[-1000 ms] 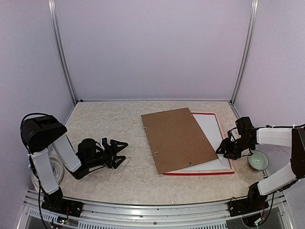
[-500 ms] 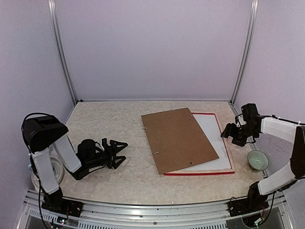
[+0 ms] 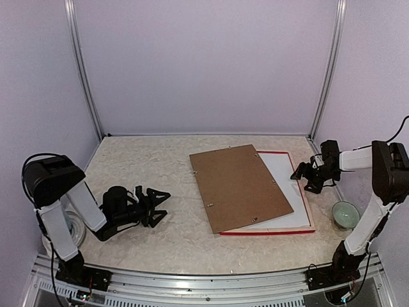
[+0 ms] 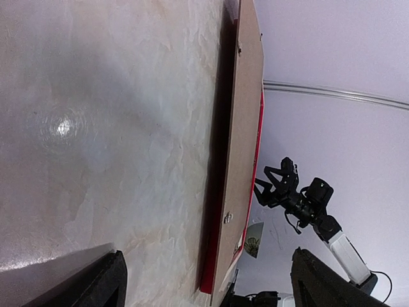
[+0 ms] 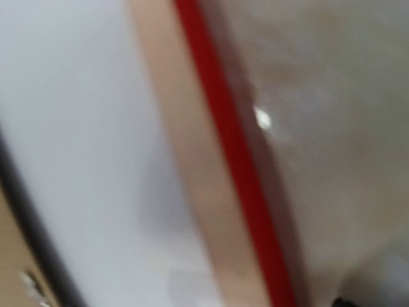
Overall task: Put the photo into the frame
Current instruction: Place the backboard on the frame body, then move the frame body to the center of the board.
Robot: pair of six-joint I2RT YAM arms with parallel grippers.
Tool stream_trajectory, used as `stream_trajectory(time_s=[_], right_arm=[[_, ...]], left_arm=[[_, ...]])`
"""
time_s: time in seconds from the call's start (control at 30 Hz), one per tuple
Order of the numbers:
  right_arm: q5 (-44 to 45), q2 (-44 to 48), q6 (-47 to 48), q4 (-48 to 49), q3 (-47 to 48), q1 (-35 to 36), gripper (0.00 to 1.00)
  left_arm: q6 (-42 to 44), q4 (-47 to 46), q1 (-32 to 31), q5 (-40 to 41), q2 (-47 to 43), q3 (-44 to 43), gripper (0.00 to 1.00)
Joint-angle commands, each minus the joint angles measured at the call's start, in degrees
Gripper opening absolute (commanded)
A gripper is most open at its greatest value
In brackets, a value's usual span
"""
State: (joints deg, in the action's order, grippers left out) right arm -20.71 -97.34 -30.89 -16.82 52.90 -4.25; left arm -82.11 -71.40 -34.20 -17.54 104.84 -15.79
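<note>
The frame (image 3: 305,203) lies back-up on the right of the table, with its red edge (image 4: 259,147) and pale wood bar (image 5: 192,173) showing. Inside it lies a flat white sheet (image 3: 285,178); I cannot tell whether this is the photo's back, and no printed side shows. A brown backing board (image 3: 239,185) lies askew over the frame's left part. My right gripper (image 3: 301,176) hovers open and holds nothing, just over the frame's right bar; its fingers are out of its own blurred wrist view. My left gripper (image 3: 157,206) rests open on the table far to the left, facing the board (image 4: 246,96).
A pale green bowl (image 3: 346,214) stands at the right, beside the frame's near corner. A white round object (image 3: 75,227) sits behind the left arm's base. The enclosure's walls and metal posts close in the back and sides.
My right gripper has left the white sheet's near right corner, moved back along the frame's right bar, and spread its fingers wider. The sheet now lies flat. The left arm has not moved.
</note>
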Motion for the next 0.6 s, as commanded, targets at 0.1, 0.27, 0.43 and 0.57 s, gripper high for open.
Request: stream_trajectory(time_s=[0.1, 0.27, 0.43, 0.57], right_arm=[[-9.1, -4.5, 1.1, 7.5, 2.8, -0.2, 0.86], [-12.3, -7.4, 2.3, 8.7, 4.5, 2.1, 0.86], [-11.8, -8.7, 3.0, 9.5, 5.6, 9.0, 0.86], [-10.7, -9.1, 1.4, 11.0, 4.9, 13.1, 0.86]], left_arm=[[2.2, 4.3, -0.1, 1.2, -1.8, 0.1, 0.88], [5.1, 9.2, 1.6, 1.9, -2.9, -1.6, 0.88], [7.8, 14.3, 3.7, 3.1, -4.8, -2.4, 0.88], [11.5, 19.9, 6.1, 4.8, -7.0, -3.7, 0.89]])
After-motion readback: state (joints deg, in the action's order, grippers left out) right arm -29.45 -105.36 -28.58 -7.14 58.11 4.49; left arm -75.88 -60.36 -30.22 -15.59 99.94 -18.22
